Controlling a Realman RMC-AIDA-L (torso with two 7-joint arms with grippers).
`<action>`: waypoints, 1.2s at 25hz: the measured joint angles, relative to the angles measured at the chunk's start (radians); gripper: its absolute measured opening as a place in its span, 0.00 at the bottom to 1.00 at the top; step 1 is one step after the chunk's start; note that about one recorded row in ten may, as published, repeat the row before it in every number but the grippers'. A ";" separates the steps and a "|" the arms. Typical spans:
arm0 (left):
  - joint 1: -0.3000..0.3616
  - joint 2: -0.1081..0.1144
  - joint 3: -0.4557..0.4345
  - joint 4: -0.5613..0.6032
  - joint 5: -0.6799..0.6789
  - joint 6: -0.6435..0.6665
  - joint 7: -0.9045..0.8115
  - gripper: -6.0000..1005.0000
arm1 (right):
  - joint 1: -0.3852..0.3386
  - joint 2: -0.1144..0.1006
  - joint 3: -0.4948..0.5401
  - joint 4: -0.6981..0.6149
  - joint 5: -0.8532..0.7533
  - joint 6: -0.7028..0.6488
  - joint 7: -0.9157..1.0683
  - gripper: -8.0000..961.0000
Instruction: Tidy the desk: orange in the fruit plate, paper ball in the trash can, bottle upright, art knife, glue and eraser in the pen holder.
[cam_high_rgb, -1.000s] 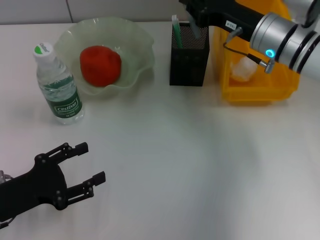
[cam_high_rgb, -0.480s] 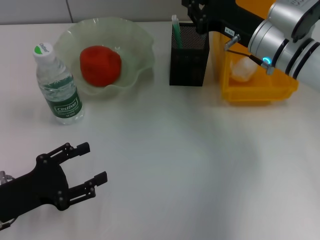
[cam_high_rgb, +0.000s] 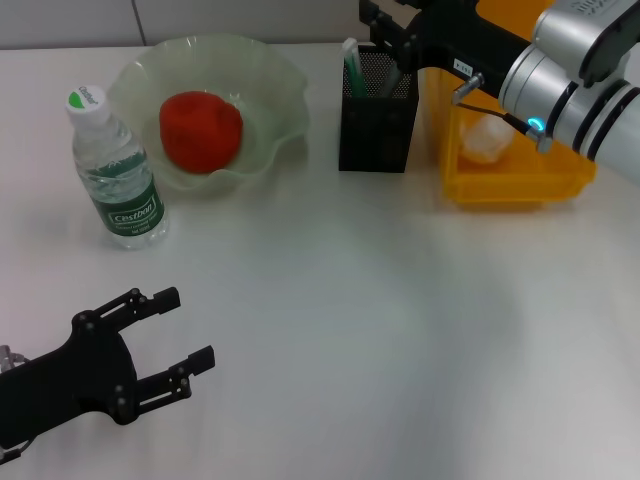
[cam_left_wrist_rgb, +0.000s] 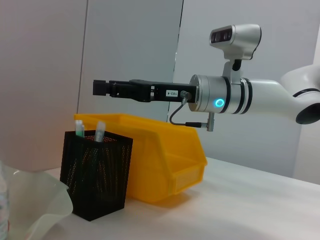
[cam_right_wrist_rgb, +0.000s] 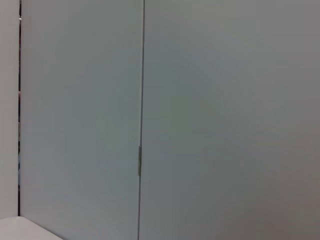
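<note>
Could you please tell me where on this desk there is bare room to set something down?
The widest bare patch is the desk's middle and near right, bordered by the left gripper, the bottle and the yellow bin. The far edge is crowded: fruit plate, pen holder and bin sit close together, with the right gripper above the holder.
</note>
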 joint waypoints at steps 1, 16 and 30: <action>0.000 0.000 0.000 0.000 0.000 0.000 0.000 0.80 | -0.001 0.000 0.000 -0.001 0.000 -0.003 0.002 0.28; 0.001 0.004 0.000 0.000 0.000 0.016 0.000 0.80 | -0.059 -0.005 -0.002 -0.059 0.015 -0.147 0.194 0.85; -0.033 -0.001 0.017 0.000 0.009 0.073 0.000 0.80 | -0.348 -0.030 -0.165 -0.259 -0.098 -0.604 0.501 0.85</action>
